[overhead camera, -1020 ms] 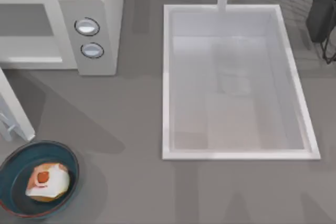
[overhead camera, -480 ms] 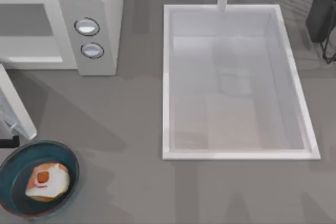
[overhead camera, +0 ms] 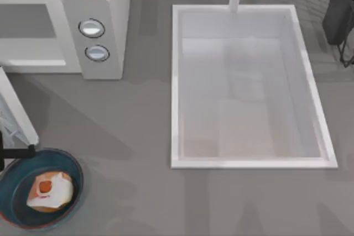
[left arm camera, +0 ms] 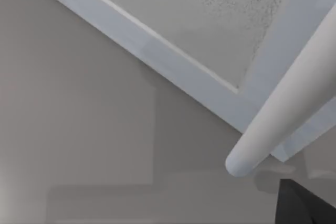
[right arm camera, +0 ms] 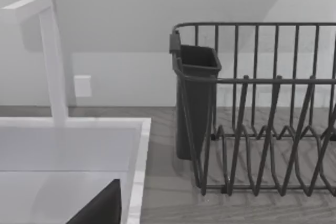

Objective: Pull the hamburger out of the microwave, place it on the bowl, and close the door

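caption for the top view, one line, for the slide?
Hamburger sits in the bowl; left gripper is at the open microwave door, beside the sink.

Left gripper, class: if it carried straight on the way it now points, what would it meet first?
Most likely the door: the left gripper sits at the door's outer edge above the bowl, with the door handle close ahead. Depth is uncertain.

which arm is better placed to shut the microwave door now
Left, probably. The left gripper sits beside the open door, above the bowl holding the hamburger. The right wrist view faces the dish rack, far off.
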### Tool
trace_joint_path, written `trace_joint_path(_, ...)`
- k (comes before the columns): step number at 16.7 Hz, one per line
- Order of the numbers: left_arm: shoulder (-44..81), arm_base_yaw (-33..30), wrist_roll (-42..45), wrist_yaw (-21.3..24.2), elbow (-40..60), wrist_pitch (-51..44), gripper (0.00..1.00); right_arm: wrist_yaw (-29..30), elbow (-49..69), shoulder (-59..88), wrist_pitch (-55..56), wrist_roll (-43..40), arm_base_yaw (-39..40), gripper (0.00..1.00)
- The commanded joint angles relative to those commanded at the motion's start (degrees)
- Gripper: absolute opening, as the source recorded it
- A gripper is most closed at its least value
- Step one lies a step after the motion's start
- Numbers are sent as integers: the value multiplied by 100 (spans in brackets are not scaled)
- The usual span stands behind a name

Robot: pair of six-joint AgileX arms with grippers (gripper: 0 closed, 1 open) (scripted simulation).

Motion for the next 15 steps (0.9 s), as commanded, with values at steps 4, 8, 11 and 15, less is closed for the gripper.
trace_joint_path(4,426,-37,-19,-21,300,199,0,0,0,0,0,0,0,100)
trace_joint_path(8,1707,-121,-63,-70,988,654,0,0,0,0,0,0,0,100)
trace_joint_path(11,2566,-193,-104,-116,1472,1010,0,0,0,0,0,0,0,100)
trace_joint_path(15,2906,-230,-124,-138,1725,1191,0,0,0,0,0,0,0,100)
